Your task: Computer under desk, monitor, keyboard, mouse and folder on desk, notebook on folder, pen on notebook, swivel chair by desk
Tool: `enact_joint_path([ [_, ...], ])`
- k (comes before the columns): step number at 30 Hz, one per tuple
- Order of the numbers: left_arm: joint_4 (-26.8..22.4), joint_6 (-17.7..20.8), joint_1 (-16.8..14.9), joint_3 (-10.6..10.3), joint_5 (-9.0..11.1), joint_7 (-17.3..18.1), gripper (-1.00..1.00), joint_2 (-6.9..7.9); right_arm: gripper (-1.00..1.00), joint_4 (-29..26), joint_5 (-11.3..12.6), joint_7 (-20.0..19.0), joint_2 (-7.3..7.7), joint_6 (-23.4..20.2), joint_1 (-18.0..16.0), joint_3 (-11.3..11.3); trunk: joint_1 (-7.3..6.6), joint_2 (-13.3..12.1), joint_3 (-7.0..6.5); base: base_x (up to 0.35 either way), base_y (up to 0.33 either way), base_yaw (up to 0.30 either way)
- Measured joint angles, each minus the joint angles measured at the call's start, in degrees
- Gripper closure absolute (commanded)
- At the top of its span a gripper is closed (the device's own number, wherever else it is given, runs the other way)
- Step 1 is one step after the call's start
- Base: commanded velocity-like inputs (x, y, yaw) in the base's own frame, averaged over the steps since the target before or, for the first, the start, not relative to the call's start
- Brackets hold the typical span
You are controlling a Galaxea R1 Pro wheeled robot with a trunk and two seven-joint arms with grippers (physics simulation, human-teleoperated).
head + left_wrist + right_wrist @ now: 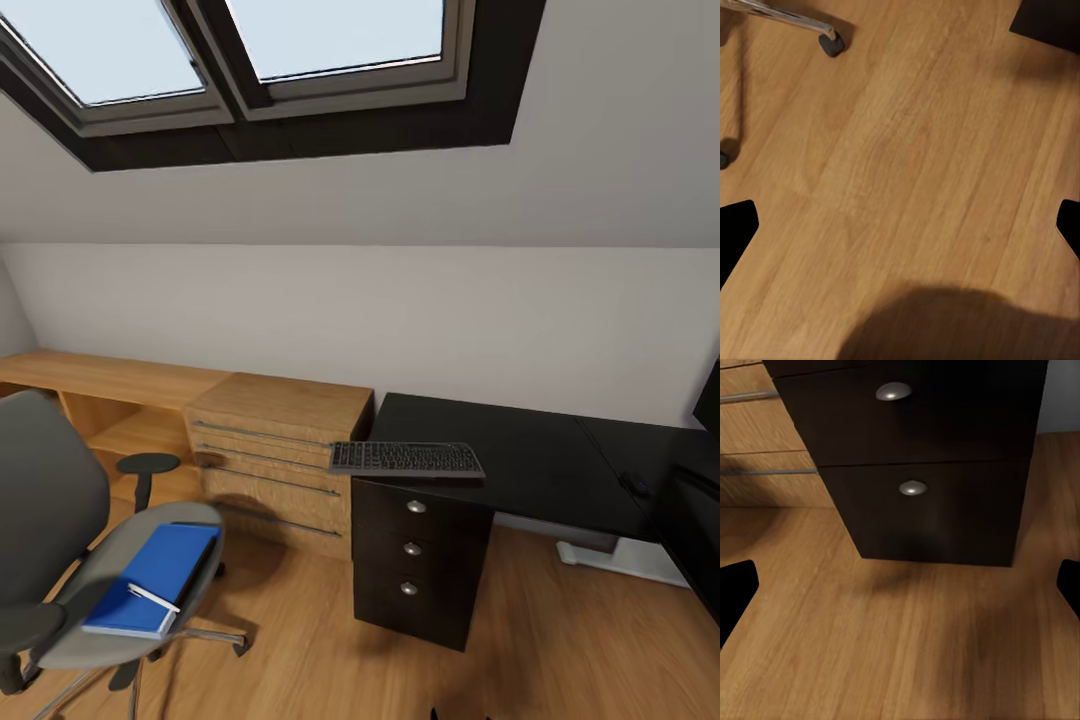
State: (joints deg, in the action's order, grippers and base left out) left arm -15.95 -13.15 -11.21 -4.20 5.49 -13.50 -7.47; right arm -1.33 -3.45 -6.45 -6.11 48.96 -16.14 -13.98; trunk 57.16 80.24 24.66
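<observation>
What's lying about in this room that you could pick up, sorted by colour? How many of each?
Blue: 1, the folder on the swivel chair.
White: 1, the pen lying on the folder.
Black: 2, the keyboard at the desk edge and the mouse further along the desk.
Total: 4.

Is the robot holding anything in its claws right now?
No. Both grippers, left gripper and right gripper, are open over the wooden floor with nothing between their fingers.
</observation>
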Motion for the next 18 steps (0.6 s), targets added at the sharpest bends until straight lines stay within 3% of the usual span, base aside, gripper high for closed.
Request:
enact_joint_path([
  [10, 0.1, 0.1, 0.0, 0.0, 0.0, 0.0, -1.00, 0.02, -1.00, -0.1, 0.0, -0.1, 0.22, 0.0, 0.0, 0.1, 0.01, 0.0, -0.22, 0.268, -0.091, -0.211],
  [18, 0.1, 0.1, 0.0, 0.0, 0.0, 0.0, -1.00, 0.07, -1.00, -0.1, 0.0, -0.1, 0.07, 0.0, 0.0, 0.1, 0.01, 0.0, -0.25, 0.181, -0.008, -0.040],
])
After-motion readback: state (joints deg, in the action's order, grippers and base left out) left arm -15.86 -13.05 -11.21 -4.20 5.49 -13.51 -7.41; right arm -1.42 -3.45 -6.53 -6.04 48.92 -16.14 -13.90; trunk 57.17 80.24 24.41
